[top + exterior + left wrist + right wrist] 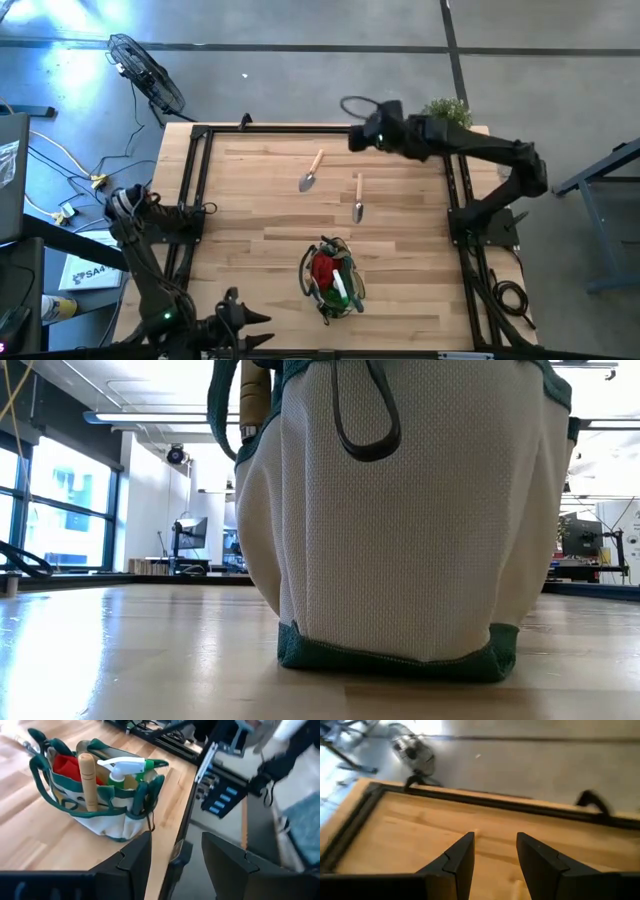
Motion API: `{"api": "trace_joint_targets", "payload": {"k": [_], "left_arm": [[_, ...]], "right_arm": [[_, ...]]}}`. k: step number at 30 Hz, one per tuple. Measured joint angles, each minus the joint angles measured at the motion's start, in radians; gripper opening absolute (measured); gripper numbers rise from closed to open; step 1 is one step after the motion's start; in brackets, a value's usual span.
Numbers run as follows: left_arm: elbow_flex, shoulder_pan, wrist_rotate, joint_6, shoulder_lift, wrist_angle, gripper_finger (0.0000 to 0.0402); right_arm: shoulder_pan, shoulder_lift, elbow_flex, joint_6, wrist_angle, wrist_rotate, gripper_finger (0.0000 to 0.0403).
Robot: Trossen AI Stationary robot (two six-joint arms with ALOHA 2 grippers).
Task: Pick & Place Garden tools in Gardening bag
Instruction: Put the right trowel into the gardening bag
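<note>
The gardening bag (331, 277) stands on its base near the table's front middle. It holds a red piece, a green-and-white spray bottle (131, 770) and a wooden-handled tool (88, 780). It fills the low view (400, 520). Two trowels lie flat on the table: one (312, 172) at the far middle, one (358, 197) to its right. My right gripper (358, 138) is open and empty above the table's far edge, right of the trowels. My left gripper (172, 852) is open and empty at the table's near edge.
A bushy green plant (447, 110) stands at the far right corner behind the right arm. A dark frame (200, 180) runs round the table. A fan (145, 70) stands on the floor beyond the far left corner. Bare wood lies left of the bag.
</note>
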Motion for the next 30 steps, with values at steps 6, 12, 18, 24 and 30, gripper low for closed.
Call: {"api": "trace_joint_targets", "payload": {"k": [6,12,18,24,30], "left_arm": [[0.000,0.014,-0.025,-0.050,0.009,0.078,0.0168],[0.001,0.038,-0.008,-0.053,0.041,0.205,0.0168],[0.001,0.043,0.108,-0.051,0.095,0.275,0.0168],[0.001,0.044,0.144,-0.049,0.136,0.260,0.0168],[0.001,0.043,0.131,-0.051,0.143,0.280,0.0168]], "right_arm": [[-0.072,0.124,0.000,-0.045,0.155,-0.197,0.0137],[-0.109,0.282,-0.001,-0.193,0.200,-0.378,0.0137],[-0.227,0.266,0.000,-0.184,0.185,-0.480,0.0137],[-0.287,0.235,0.002,-0.149,0.045,-0.576,0.0137],[-0.276,0.241,0.001,-0.148,-0.109,-0.527,0.0137]]}}
